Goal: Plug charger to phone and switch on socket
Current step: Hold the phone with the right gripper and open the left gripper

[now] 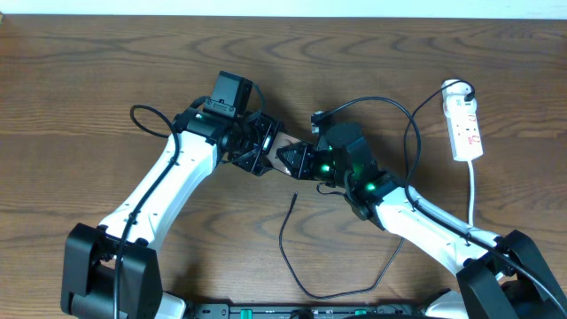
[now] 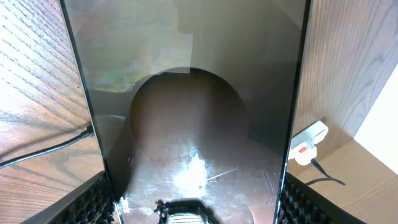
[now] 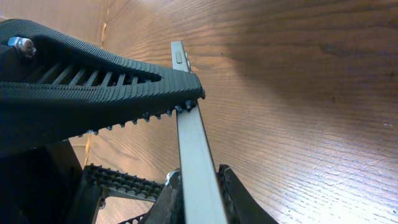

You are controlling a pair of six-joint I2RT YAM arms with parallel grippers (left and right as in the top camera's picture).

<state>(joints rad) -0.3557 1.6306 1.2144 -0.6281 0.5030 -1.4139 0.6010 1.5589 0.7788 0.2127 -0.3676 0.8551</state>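
Wood-grain table (image 1: 106, 80): dark brown, carries everything listed below.

Left gripper (image 1: 259, 147): at table centre, pressed onto the phone (image 1: 285, 141) across its width. On the left wrist view the glossy face fills the gap between both fingers.

Right gripper (image 1: 303, 159): comes in from the opposite side and pinches the same phone across its thin edge, with a toothed pad (image 3: 155, 87) against the frame.

Socket (image 1: 464, 120): white strip at the far right, well apart from both grippers. I cannot read its switch position.

Charger (image 1: 285, 252): thin black cable looping over the near side of the table, held by nothing.

Plug tip (image 1: 295, 197): lies free on the wood near the grippers, not in the phone.

Step in hand, as I judge it: steadying the phone, with plugging not yet begun. Next I would need one gripper to let go, collect the tip and line it up with the phone's port while the other holds the handset firm. The switch comes last.
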